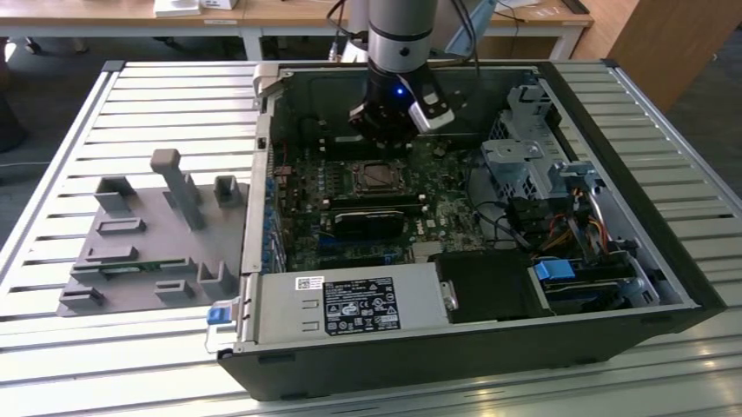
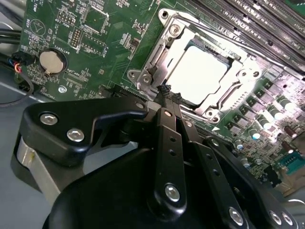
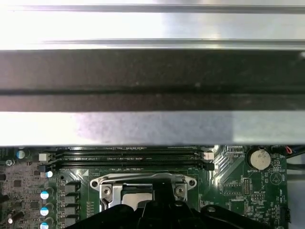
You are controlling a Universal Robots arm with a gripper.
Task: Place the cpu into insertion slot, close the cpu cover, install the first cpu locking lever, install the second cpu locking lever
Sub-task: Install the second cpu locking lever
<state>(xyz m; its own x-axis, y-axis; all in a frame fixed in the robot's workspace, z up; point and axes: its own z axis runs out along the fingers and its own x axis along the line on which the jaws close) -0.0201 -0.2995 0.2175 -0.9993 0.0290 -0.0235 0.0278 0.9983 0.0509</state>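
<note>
My claw (image 2: pixel 166 91) is pinched closed, empty, beside the cpu cover (image 2: pixel 164 50); a skewed push could scrape the seated cpu (image 2: pixel 198 75).

Daylight glares off the white slatted metal table (image 1: pixel 69 130). The pale silvery-beige square chip (image 2: pixel 198 74) looks blown out, perhaps overexposed. The black case interior stays dim.
</note>
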